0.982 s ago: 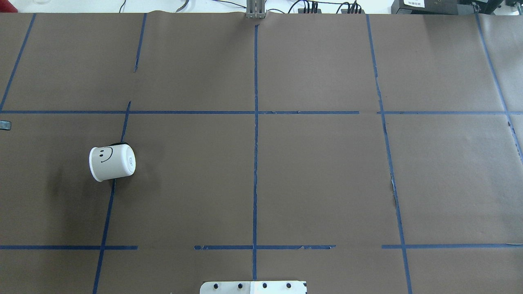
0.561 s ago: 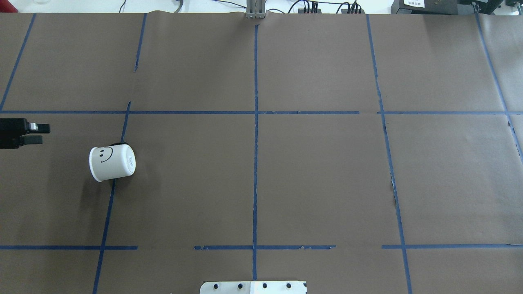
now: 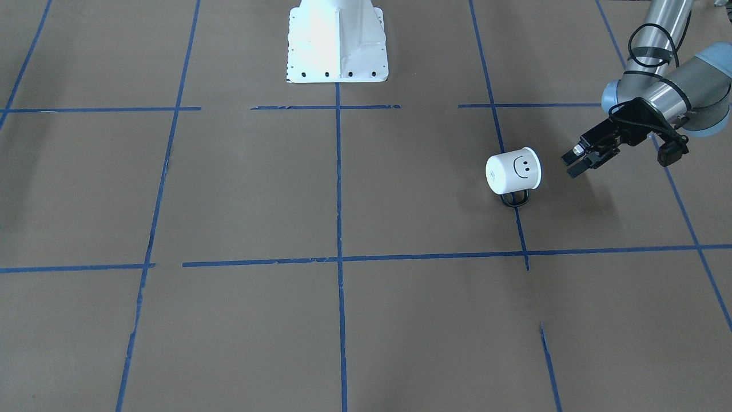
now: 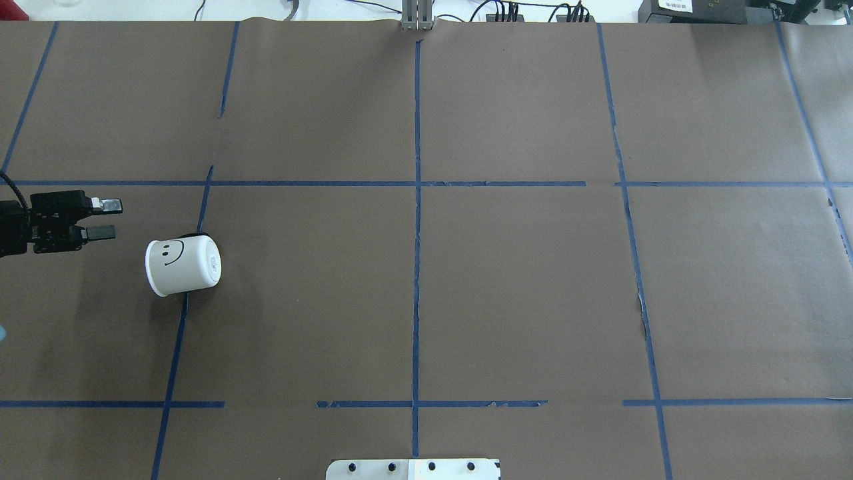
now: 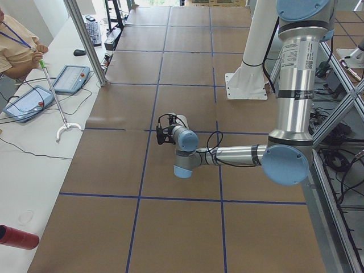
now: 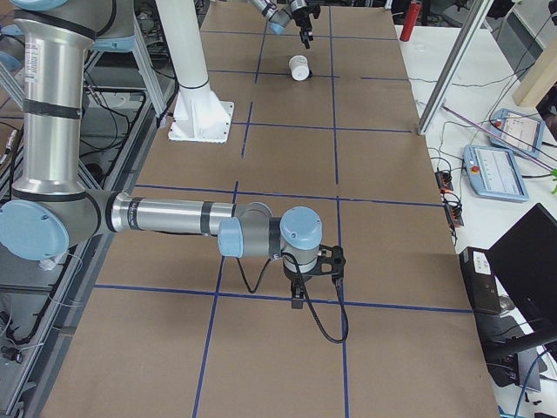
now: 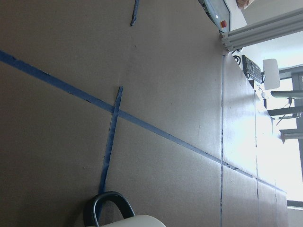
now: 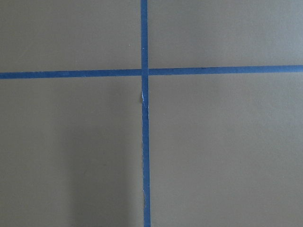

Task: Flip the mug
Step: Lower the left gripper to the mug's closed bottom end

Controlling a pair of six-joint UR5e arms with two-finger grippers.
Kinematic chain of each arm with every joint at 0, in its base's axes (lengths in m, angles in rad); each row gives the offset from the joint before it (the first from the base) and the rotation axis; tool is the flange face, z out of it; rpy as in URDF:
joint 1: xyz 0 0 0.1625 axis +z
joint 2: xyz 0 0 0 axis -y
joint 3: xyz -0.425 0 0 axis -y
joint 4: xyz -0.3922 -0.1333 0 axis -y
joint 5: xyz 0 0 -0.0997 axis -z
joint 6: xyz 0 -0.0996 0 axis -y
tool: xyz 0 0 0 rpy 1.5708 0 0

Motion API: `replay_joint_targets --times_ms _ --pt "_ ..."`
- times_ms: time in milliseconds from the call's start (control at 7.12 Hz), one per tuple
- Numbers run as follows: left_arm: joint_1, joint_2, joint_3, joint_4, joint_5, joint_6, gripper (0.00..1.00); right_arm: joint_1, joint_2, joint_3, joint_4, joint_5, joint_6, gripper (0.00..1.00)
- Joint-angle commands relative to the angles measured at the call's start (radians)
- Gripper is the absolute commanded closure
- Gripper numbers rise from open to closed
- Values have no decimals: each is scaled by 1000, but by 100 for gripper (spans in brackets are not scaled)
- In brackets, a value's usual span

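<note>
The mug [image 4: 181, 267] lies on its side at middle left; the left gripper [image 4: 105, 219], fingers apart, is near its rim.

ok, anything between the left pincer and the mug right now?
Nothing. In the overhead view the stretch from the left pincer to the mug is bare brown paper. The front-facing view shows the same clear gap.
</note>
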Motion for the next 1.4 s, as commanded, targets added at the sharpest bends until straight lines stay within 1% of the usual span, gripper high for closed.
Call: replay_joint_targets --times_ms 0,140,421,1263 --pt "63 -4 22 -94 113 -113 0 0 0 0 0 0 -1 0" --pt "104 -2 22 -105 149 -127 0 0 0 0 0 0 -1 0" --pt "121 0 18 -109 156 -244 0 0 0 0 0 0 -1 0" --pt "180 -8 21 -100 186 -243 0 0 0 0 0 0 -1 0"
